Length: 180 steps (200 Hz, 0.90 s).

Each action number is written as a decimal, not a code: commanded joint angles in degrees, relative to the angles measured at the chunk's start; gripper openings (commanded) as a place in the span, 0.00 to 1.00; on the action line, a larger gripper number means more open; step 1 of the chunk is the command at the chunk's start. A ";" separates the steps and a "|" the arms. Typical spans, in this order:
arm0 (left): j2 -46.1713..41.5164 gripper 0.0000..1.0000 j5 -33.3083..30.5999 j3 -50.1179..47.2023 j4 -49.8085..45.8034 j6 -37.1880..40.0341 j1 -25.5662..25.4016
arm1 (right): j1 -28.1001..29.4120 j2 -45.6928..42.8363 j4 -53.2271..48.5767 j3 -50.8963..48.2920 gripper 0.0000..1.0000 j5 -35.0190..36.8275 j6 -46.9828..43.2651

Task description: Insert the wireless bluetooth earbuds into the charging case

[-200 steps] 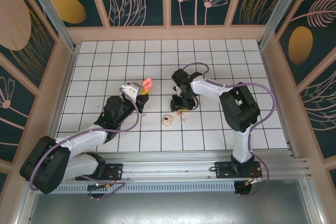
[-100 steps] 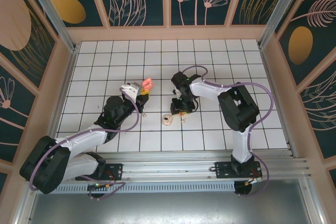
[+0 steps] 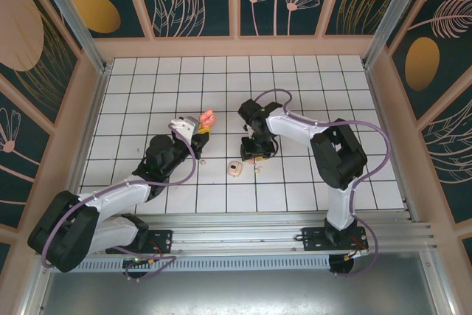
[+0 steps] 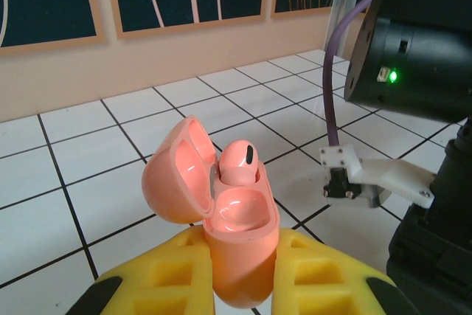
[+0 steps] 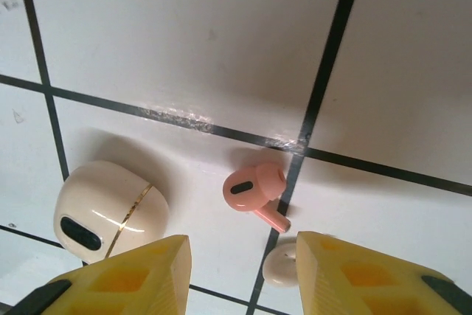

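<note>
Firstly, at far left of the top view: left gripper [image 3: 202, 127], raised off the white tiled table [image 3: 133, 86] and clamped hard on a salmon-pink charging case [image 3: 206, 117]. From the left wrist, close up: yellow fingers [image 4: 324, 278] pinching the case's lower half from both sides, keeping it upright, hinged lid [image 4: 177, 175] swung open to the left. Holds one salmon-pink earbud [image 4: 237, 161] in the far well, dark oval patch facing right. Further right in that view, a small green light [image 4: 391, 76] lit on the right arm's black housing.

Moving to the table's middle: cream charging case [image 3: 235, 169], closed, flat on a tile, marked with a thin gold seam line and a dark oval. Just right of it, loose pink earbud [image 5: 254, 188] lying against a black grout line [image 5: 324, 71], stem pointing down-right; cream earbud [image 5: 282, 269] just beside it.

Lastly, right gripper [image 3: 255, 154]: hangs nose-down over both loose buds, jaws parted, grasping nothing, cream earbud nearly touching one yellow pad [image 5: 354, 271].
</note>
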 commanded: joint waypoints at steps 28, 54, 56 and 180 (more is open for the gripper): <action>-0.05 0.07 0.78 -0.16 2.84 0.63 -0.02 | 1.95 4.30 -7.65 7.15 0.42 6.89 -1.00; 0.67 0.07 0.64 -0.16 3.91 0.39 -0.01 | 2.42 6.96 -8.99 9.44 0.42 7.61 -2.58; 0.74 0.07 0.66 -0.16 3.97 0.36 -0.02 | 2.40 7.16 -9.03 9.58 0.42 7.59 -2.66; 0.08 0.07 0.88 -0.23 3.76 0.60 0.04 | 2.46 10.56 -6.94 9.93 0.38 7.09 -4.56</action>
